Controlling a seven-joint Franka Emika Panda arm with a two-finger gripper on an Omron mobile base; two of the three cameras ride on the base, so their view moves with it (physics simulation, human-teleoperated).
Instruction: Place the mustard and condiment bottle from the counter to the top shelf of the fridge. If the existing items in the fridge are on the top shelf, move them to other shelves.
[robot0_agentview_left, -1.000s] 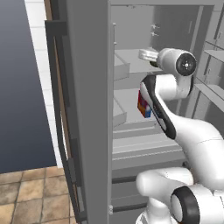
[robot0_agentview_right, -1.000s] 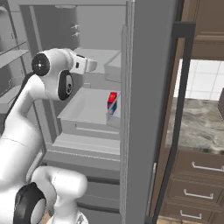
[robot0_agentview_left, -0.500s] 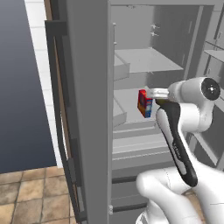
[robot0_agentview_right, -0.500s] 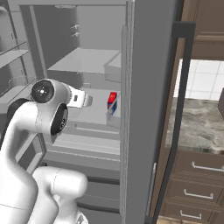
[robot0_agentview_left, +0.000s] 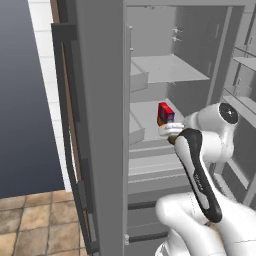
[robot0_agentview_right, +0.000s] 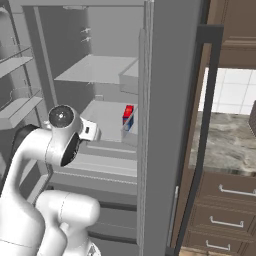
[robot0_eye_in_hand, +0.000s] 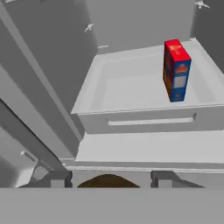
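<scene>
Inside the fridge (robot0_agentview_left: 100, 100), 1 upright red carton (robot0_eye_in_hand: 176, 70) in 1 tray (robot0_eye_in_hand: 131, 116).

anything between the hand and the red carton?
Nothing loose. In the hand view, bare shelf floor and its raised front lip separate the hand from the carton, which stands upright farther back.

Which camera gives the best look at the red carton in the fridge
The hand view: the red carton stands upright and unobstructed in a shallow light-grey tray. The left base view shows it small, just beyond the arm. The right base view shows most of it beside the fridge's front edge.
</scene>
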